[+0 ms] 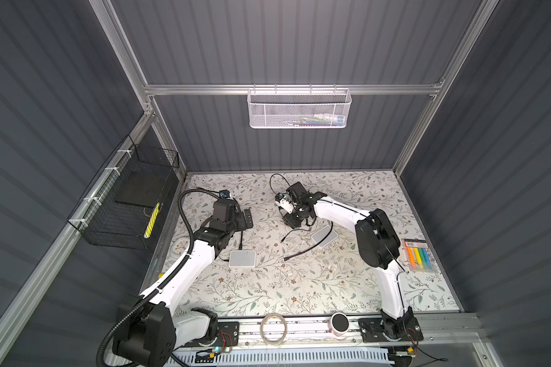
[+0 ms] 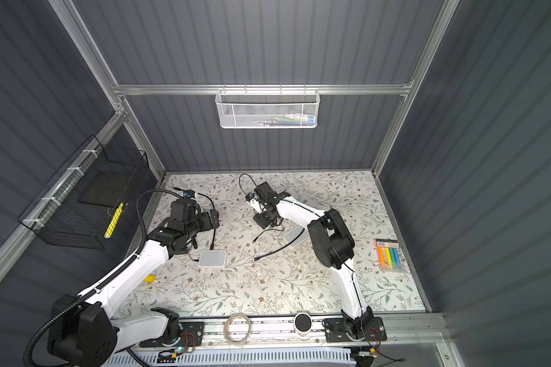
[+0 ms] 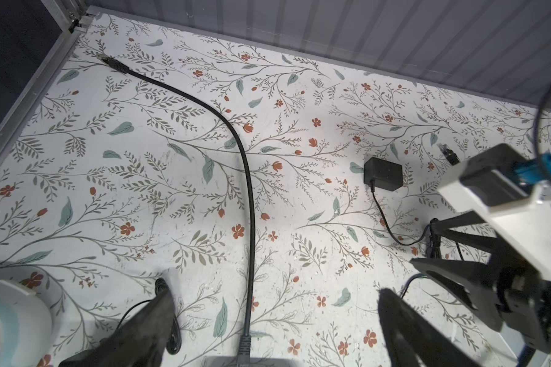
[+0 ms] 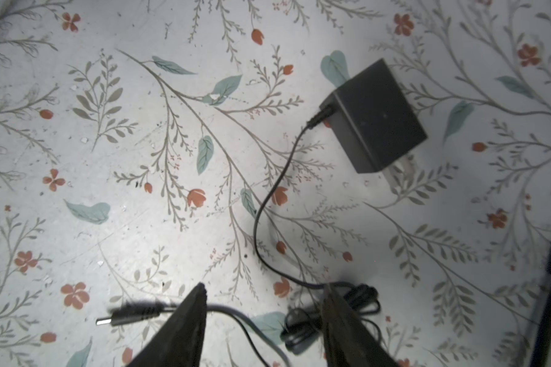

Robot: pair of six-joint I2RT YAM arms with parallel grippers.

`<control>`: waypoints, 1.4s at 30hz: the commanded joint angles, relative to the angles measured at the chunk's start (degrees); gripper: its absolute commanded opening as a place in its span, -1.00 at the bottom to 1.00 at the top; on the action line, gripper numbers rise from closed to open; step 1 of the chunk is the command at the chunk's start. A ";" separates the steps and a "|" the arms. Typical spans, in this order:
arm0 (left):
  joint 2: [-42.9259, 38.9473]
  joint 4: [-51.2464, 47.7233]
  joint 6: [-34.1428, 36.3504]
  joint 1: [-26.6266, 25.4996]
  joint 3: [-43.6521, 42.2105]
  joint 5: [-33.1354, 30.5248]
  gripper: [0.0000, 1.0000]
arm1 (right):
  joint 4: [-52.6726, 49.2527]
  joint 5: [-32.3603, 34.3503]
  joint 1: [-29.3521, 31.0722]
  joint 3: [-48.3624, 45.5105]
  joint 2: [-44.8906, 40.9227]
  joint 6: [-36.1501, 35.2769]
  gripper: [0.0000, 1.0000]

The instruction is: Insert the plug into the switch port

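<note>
Right gripper jaws apart, holding nothing; thin cord crosses between its fingers. Plug sits just outside one finger. We judge plug light, rigid, small; cord limp. We'd pinch ribbed collar, not cord. Left gripper wide open, empty.

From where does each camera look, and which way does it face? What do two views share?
Both top views: high above the arm bases, facing down on the floral table; both arms show, with left hand and right hand.
Left wrist: on the left arm, facing down past the open left hand at a thick cable; the right hand shows too.
Right wrist: on the right arm, facing down between the right hand's fingers at the thin cord.
Shared: both wrist views show the black adapter.
</note>
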 commanded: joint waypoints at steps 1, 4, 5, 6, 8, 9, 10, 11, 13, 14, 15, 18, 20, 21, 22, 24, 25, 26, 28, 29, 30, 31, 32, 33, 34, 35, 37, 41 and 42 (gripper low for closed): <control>-0.40 -0.37 -0.46 0.26 -1.18 -0.91 1.00 | -1.93 2.42 0.21 4.61 3.47 0.71 0.13; -0.06 -0.34 -0.34 0.28 -1.23 -0.52 1.00 | -2.11 3.25 0.42 6.88 5.60 1.62 0.09; 0.12 -0.35 -0.32 0.33 -1.20 -0.29 1.00 | -2.28 3.27 0.47 7.46 6.09 1.86 0.05; 0.24 -0.33 -0.32 0.35 -1.15 -0.32 1.00 | -2.49 3.27 0.50 7.91 6.45 2.11 0.01; 0.51 -0.04 -0.27 0.35 -1.20 -0.21 1.00 | -2.43 3.49 0.67 8.47 6.81 2.42 -0.10; 0.66 0.07 -0.25 0.35 -1.20 -0.16 1.00 | -2.40 3.57 0.67 8.61 6.92 2.56 -0.15; 0.93 0.11 -0.31 0.35 -1.23 -0.06 1.00 | -2.24 3.72 0.69 8.66 7.00 2.57 -0.21; 1.16 0.17 -0.38 0.35 -1.15 0.08 1.00 | -2.15 3.84 0.68 8.65 7.06 2.67 -0.28; 1.60 0.43 -0.40 0.37 -1.20 0.46 1.00 | -2.28 3.89 0.67 8.91 7.10 2.87 -0.43; 1.74 0.44 -0.55 0.37 -1.29 0.59 1.00 | -2.31 3.81 0.67 9.00 7.02 3.01 -0.46; 1.92 0.57 -0.58 0.35 -1.28 0.64 1.00 | -2.35 3.75 0.69 9.09 7.01 3.23 -0.49; 2.28 0.92 -0.66 0.42 -1.28 1.31 1.00 | -2.33 3.27 0.68 9.09 7.08 3.47 -0.57; 2.36 0.99 -0.67 0.37 -1.20 1.69 1.00 | -2.72 3.00 0.76 9.26 7.42 3.67 -0.52; 2.40 0.82 -0.67 0.36 -1.24 1.78 1.00 | -2.69 2.95 0.94 9.27 7.63 3.73 -0.47; 2.45 0.59 -0.68 0.35 -1.18 1.78 1.00 | -2.76 3.15 0.98 9.31 7.88 3.78 -0.39; 2.36 0.61 -0.62 0.30 -1.19 1.88 1.00 | -2.78 3.18 1.11 9.65 8.52 3.74 -0.40; 2.29 0.64 -0.64 0.42 -1.20 1.89 1.00 | -2.88 3.27 1.19 9.98 8.83 3.91 -0.41; 2.27 0.47 -0.66 0.37 -1.20 1.92 1.00 | -3.05 3.22 1.11 10.35 9.00 4.06 -0.43; 2.16 0.51 -0.51 0.36 -1.19 2.04 1.00 | -2.98 3.15 1.11 10.80 9.38 4.31 -0.48; 2.16 0.55 -0.49 0.38 -1.20 1.97 1.00 | -2.95 2.95 1.16 11.06 9.55 4.47 -0.48; 2.18 0.47 -0.49 0.40 -1.20 1.96 1.00 | -2.99 2.79 1.20 11.26 9.68 4.50 -0.48; 2.27 0.44 -0.49 0.39 -1.16 2.02 1.00 | -3.23 2.58 1.20 11.54 9.81 4.59 -0.49; 2.39 0.44 -0.54 0.35 -1.15 2.06 1.00 | -3.32 2.40 1.26 11.80 9.94 4.69 -0.49; 2.36 0.44 -0.53 0.38 -1.18 2.14 1.00 | -3.32 2.16 1.40 11.90 10.07 4.78 -0.50; 2.36 0.44 -0.51 0.42 -1.15 2.23 1.00 | -3.12 1.99 1.38 11.86 10.18 4.94 -0.51; 2.47 0.49 -0.50 0.43 -1.18 2.32 1.00 | -3.05 1.83 1.46 11.98 10.39 5.10 -0.51; 2.67 0.53 -0.61 0.36 -1.18 2.32 1.00 | -3.52 1.73 1.55 12.44 11.06 5.26 -0.54; 2.71 0.53 -0.50 0.39 -1.43 2.36 1.00 | -3.89 1.87 1.65 12.96 11.76 5.75 -0.60; 2.71 0.53 -0.53 0.37 -1.54 2.32 1.00 | -3.95 1.82 1.64 13.00 11.88 5.89 -0.66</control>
